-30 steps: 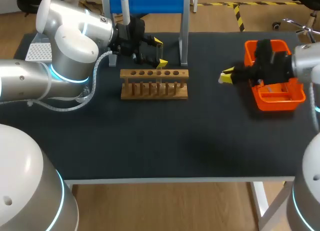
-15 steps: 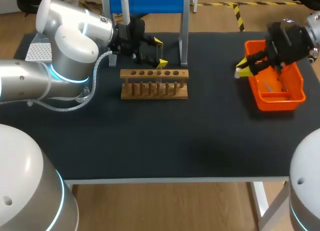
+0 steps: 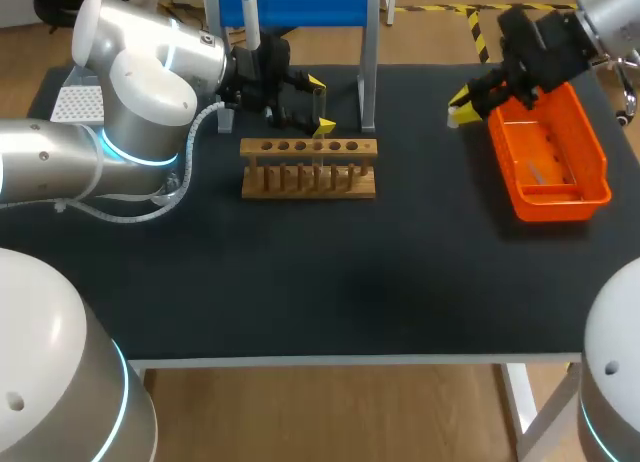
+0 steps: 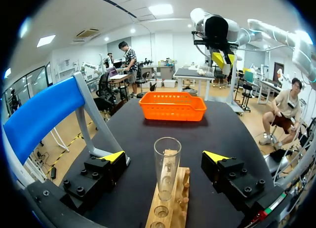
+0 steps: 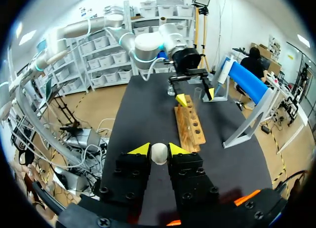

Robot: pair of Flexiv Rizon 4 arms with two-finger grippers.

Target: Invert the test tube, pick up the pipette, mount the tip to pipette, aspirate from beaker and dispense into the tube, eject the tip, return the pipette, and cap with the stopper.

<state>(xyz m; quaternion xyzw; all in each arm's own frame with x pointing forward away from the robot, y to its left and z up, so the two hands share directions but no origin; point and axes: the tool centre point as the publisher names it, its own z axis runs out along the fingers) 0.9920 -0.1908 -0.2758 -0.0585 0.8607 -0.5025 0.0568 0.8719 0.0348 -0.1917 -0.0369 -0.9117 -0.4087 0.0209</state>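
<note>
A clear test tube stands mouth up in the wooden rack, and my left gripper is open with one finger on each side of it, neither touching. In the left wrist view the left gripper shows the tube midway between its yellow tips. My right gripper is raised beside the far left corner of the orange bin, shut on a small white stopper. The pipette hangs on the blue stand behind the rack.
A white tip box sits at the table's far left, behind my left arm. The blue stand's grey leg rises just right of the left gripper. Bare black table stretches in front of the rack.
My right gripper has risen and swung from left of the bin's middle toward its far corner, carrying the stopper. The left gripper and the tube have not moved.
</note>
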